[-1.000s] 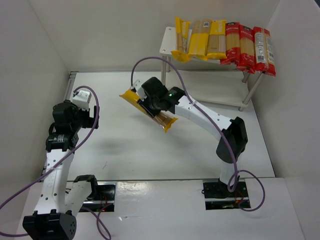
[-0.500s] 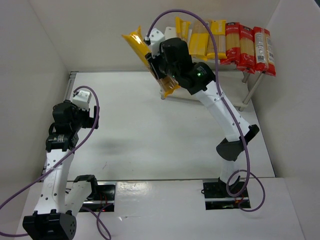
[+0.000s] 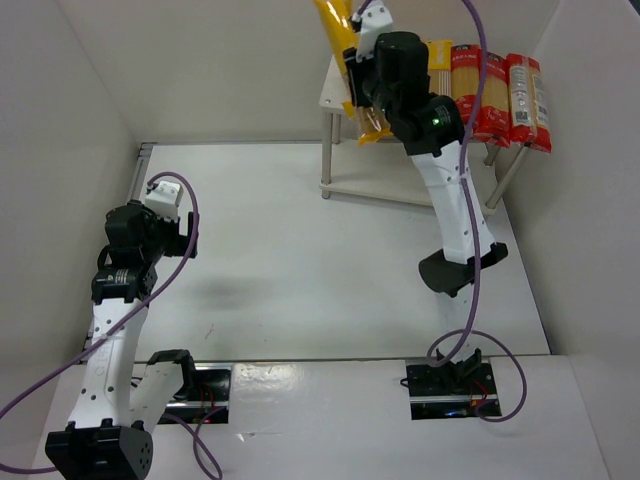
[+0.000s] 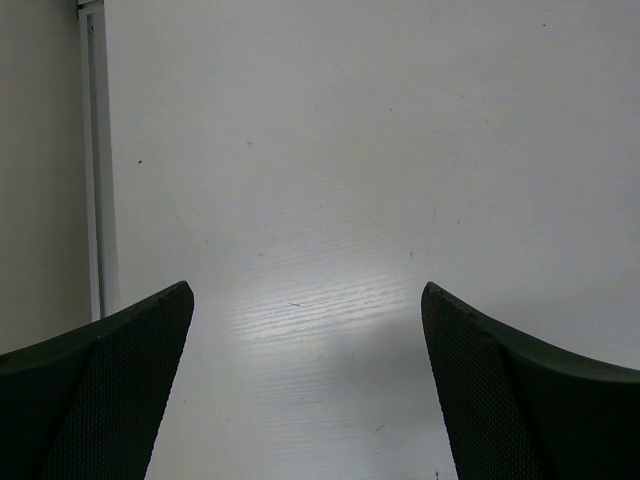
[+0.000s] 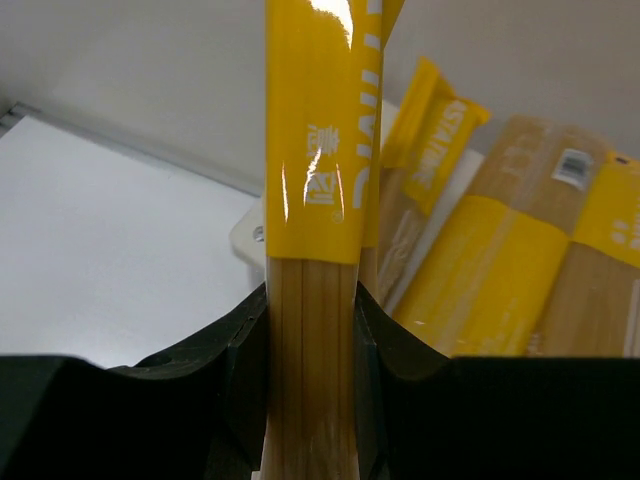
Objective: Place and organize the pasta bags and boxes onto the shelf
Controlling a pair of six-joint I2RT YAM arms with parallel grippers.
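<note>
**A:** What is seen on the left?

**B:** The left end effector point(image 3: 186, 234) is held above the white counter point(image 3: 300, 260), well apart from every packet. Its fingers point(image 4: 120, 380) are spread wide, and only the counter surface is framed between them in the left wrist view.

**A:** And further along?

**B:** The right arm point(image 3: 455, 200) is stretched up and away toward the left end of the shelf. The right end effector point(image 3: 365, 75) is clamped on a yellow spaghetti packet point(image 3: 333, 20), gripped across its narrow width. The packet is held nearly upright, with its upper end leaned to the left and cut off by the top of the overhead picture. In the right wrist view, tan pasta is shown through the clear part between the fingers point(image 5: 240, 360), and the printed yellow band is seen above them.

**A:** Where is that packet placed relative to the shelf point(image 3: 333, 92)?

**B:** It is held at the left end of the top board. Whether the board is touched cannot be told.

**A:** What is found to the right?

**B:** Yellow packets point(image 5: 500, 260) are laid side by side on the top board, just beside the held one. Red packets point(image 3: 495, 90) with white labels are lined up next to them at the right end, with their near ends hung over the front edge.
</note>
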